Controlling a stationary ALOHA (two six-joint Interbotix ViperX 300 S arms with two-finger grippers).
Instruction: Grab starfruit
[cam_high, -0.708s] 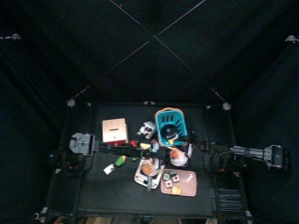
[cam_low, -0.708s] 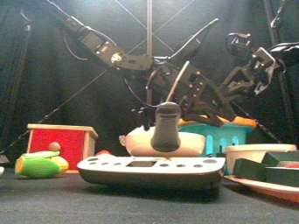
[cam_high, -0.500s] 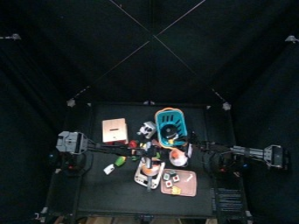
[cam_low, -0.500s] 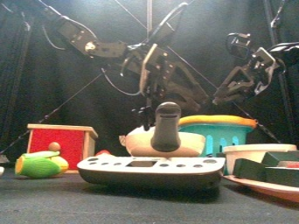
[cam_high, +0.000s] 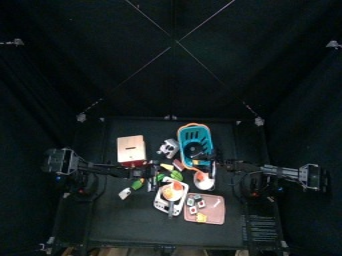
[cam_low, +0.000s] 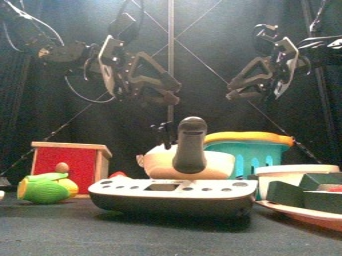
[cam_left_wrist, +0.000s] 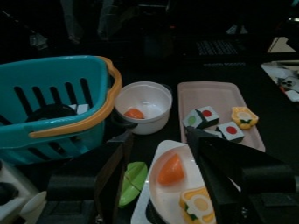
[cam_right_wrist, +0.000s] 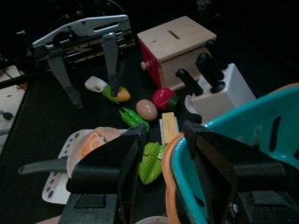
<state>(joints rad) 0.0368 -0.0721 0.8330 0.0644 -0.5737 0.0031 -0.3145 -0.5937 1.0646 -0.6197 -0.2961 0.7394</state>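
A yellow star-shaped slice (cam_left_wrist: 195, 204), which I take for the starfruit, lies in the pan beside an orange piece. I cannot pick it out in the top or front views. My left gripper (cam_left_wrist: 163, 140) hangs open just left of the pan, holding nothing; in the front view it is high at the left (cam_low: 118, 68). My right gripper (cam_right_wrist: 170, 131) is also open and empty, raised at the right (cam_low: 274, 65), over the basket rim.
A teal basket (cam_high: 197, 143) with an orange handle stands at mid-table, a red wooden box (cam_high: 131, 148) to its left. A white bowl (cam_left_wrist: 122, 101) and a pink tray (cam_left_wrist: 205, 92) of small pieces lie near the front. A white toy stove with a grey-handled pan on it stands near the front.
The left arm has drawn back to the left and lifted away from the middle. The right gripper has risen a little.
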